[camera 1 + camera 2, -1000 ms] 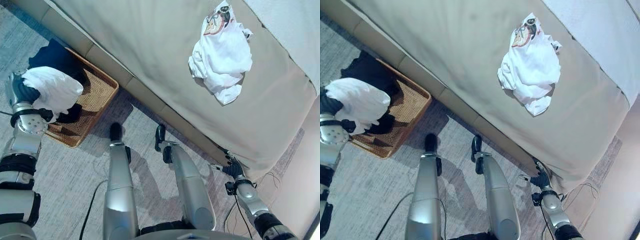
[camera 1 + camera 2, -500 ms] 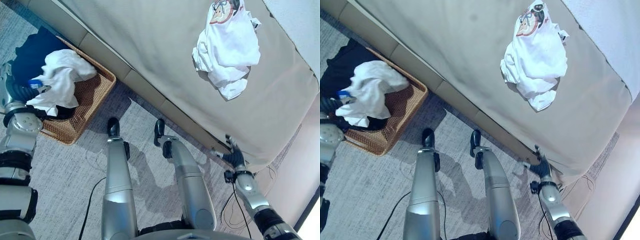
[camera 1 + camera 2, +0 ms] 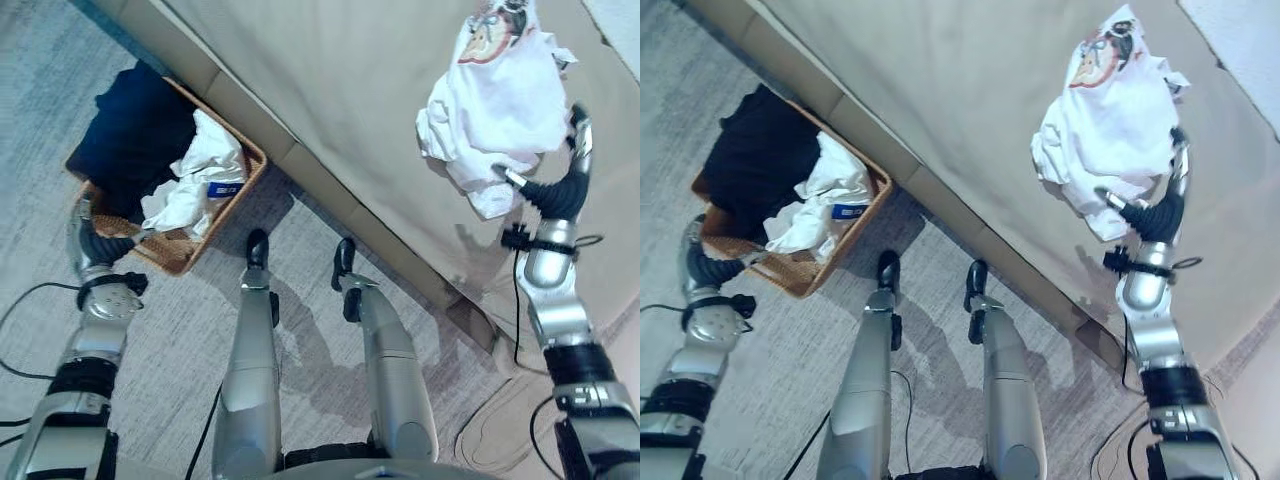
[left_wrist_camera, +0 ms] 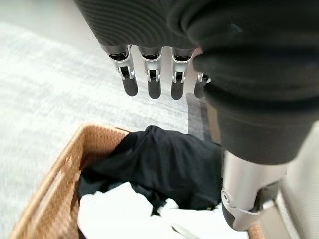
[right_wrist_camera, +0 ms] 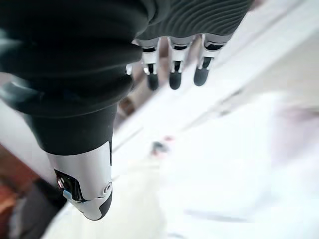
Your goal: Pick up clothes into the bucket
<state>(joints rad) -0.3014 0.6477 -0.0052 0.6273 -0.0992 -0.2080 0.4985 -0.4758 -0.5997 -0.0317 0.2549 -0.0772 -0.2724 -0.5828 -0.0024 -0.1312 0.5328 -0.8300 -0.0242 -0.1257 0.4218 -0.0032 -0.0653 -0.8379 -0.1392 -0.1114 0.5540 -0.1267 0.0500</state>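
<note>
A woven basket (image 3: 247, 172) stands on the carpet against the sofa's edge. It holds a dark garment (image 3: 135, 135) and a crumpled white garment (image 3: 200, 178). My left hand (image 3: 97, 240) hangs open and empty by the basket's near corner; its straight fingers (image 4: 149, 79) are at the rim, beside the black cloth (image 4: 159, 164). A white T-shirt (image 3: 490, 100) with a printed picture lies bunched on the beige sofa. My right hand (image 3: 558, 188) is raised at the shirt's right edge, fingers (image 5: 172, 69) straight and open above the white cloth (image 5: 239, 169), holding nothing.
The beige sofa seat (image 3: 350, 90) fills the upper middle, with a pale cover (image 3: 622, 15) at its far right corner. Grey carpet (image 3: 170, 330) spreads in front of the sofa and around the basket.
My left hand has let go of the white garment, which now lies in the basket, and has dropped to the basket's near side. My right hand rose from the sofa's lower edge to the T-shirt.
</note>
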